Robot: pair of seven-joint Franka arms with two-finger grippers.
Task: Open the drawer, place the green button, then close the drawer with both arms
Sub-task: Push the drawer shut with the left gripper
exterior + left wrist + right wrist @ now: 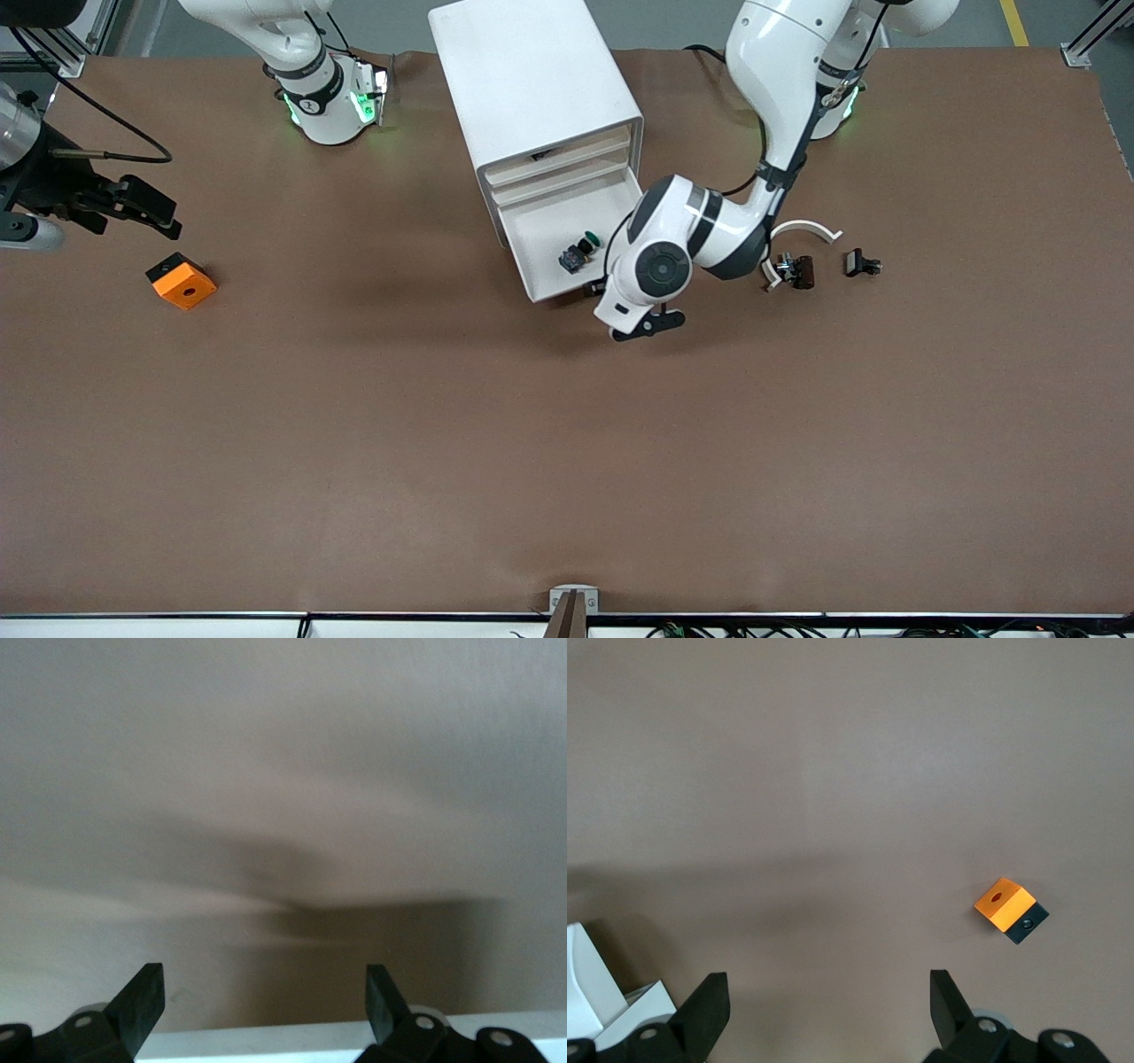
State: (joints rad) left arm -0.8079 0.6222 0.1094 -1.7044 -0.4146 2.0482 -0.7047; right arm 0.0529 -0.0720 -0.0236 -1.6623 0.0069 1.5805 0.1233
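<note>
The white cabinet (532, 80) stands at the back of the table. Its drawer (529, 257) is pulled out toward the front camera. The button (579, 251), green cap and black barrel, lies inside the drawer. My left gripper (649, 325) is open and empty, low at the drawer's front end on the left arm's side. In the left wrist view my open gripper (266, 997) faces a close beige surface (283, 771) with a white edge (266, 1041). My right gripper (142, 208) is open and empty over the table beside the orange block (182, 280), and it waits there (828, 1001).
The orange square block also shows in the right wrist view (1004, 902). Small black clips (797, 268) (861, 263) and a white arc (806, 229) lie toward the left arm's end, near its elbow. Bare brown table fills the part nearer the front camera.
</note>
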